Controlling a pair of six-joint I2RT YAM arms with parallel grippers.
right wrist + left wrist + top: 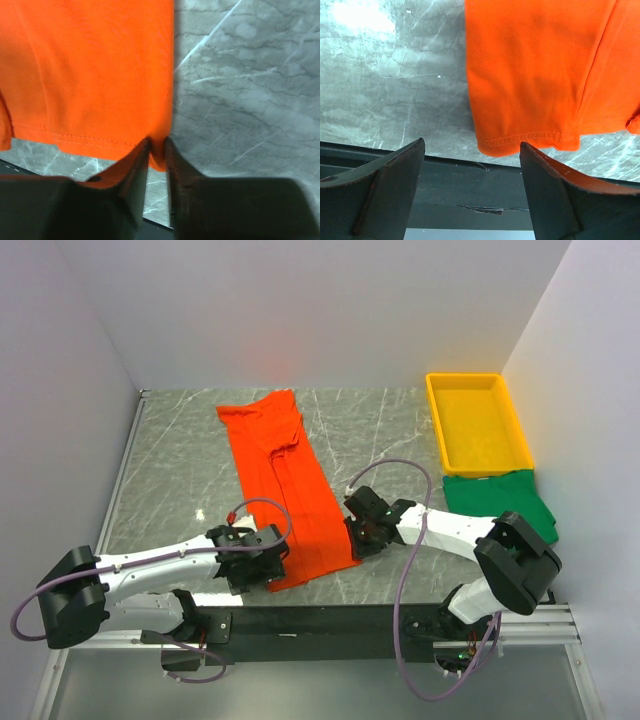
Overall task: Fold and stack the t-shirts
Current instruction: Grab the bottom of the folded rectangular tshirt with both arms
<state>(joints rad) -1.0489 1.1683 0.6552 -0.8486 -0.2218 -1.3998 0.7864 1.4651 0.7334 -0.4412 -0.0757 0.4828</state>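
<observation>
Midway through folding orange shirt (285,480). Pinching near-right hem corner with right gripper (157,143); straddling near-left corner, empty, with left gripper (471,146) spread wide. Next, likely: clamp left, carry hem far.

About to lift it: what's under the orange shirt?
Marble table shows around the orange shirt; the area beneath it is covered. The right end effector is shut on its near corner.

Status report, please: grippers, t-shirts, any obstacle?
Left gripper open at hem of orange t-shirt. Right gripper shut on its hem corner. Green t-shirt lies folded, far right. Nothing in the way.
</observation>
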